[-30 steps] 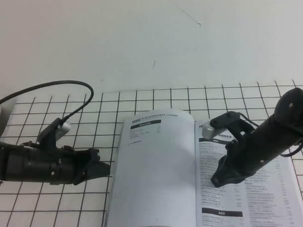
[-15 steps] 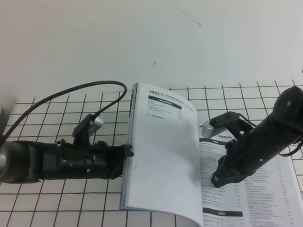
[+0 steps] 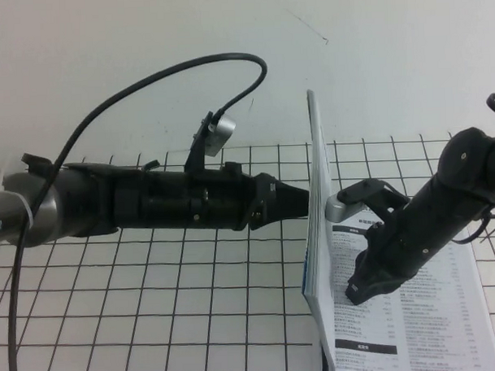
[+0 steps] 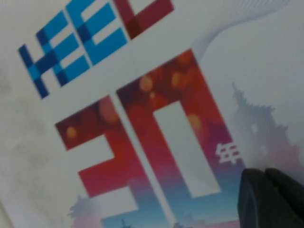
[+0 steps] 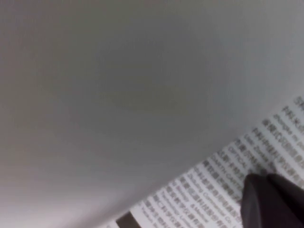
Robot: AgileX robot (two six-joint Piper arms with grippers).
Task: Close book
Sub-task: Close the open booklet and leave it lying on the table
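High view: book half closed; cover upright, touching left gripper; right gripper presses the page; both pairs of fingers pressed together; folding over remains.

- This looks like a robot test lab.
- A white table sheet with a black line grid lies below a plain white wall.
- Two black robot arms work here: the left gripper touches the standing cover of a white printed booklet, and the right gripper presses its open page.
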